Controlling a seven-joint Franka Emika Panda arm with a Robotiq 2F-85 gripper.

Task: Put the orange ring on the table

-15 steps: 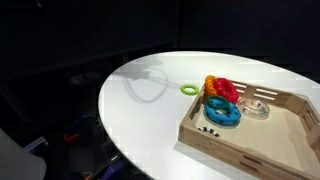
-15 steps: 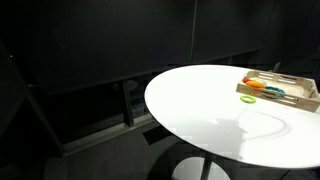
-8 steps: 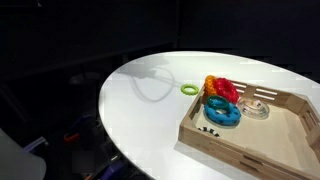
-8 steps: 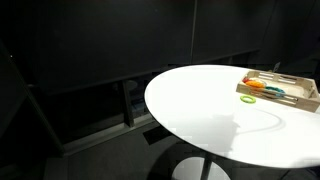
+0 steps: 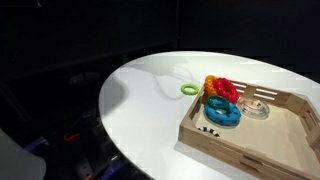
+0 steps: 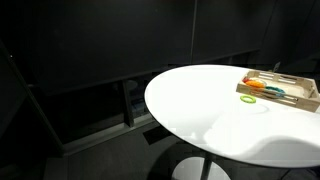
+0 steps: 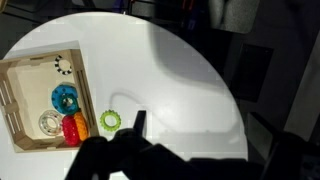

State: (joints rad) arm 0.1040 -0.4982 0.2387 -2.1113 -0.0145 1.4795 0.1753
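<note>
The orange ring (image 5: 210, 83) lies against a red ring (image 5: 227, 91) at the corner of the wooden tray (image 5: 250, 150) on the round white table (image 5: 150, 110). In the wrist view the orange ring (image 7: 79, 137) shows at the tray's lower edge, left of my gripper. My gripper (image 7: 198, 135) is high above the table. It is a dark outline at the bottom of that view, with jaws apart and nothing between them. One fingertip (image 7: 138, 120) shows beside a small green ring (image 7: 110, 121). The gripper is out of both exterior views.
The tray also holds a blue ring (image 5: 222, 113) and a clear ring (image 5: 257, 108). The green ring (image 5: 188, 89) lies on the table just outside the tray. The tray (image 6: 280, 92) sits at one side of the table (image 6: 230, 120). Dark surroundings lie beyond the edge.
The arm's shadow on the table has shifted toward the green ring. The rings and tray have not moved.
</note>
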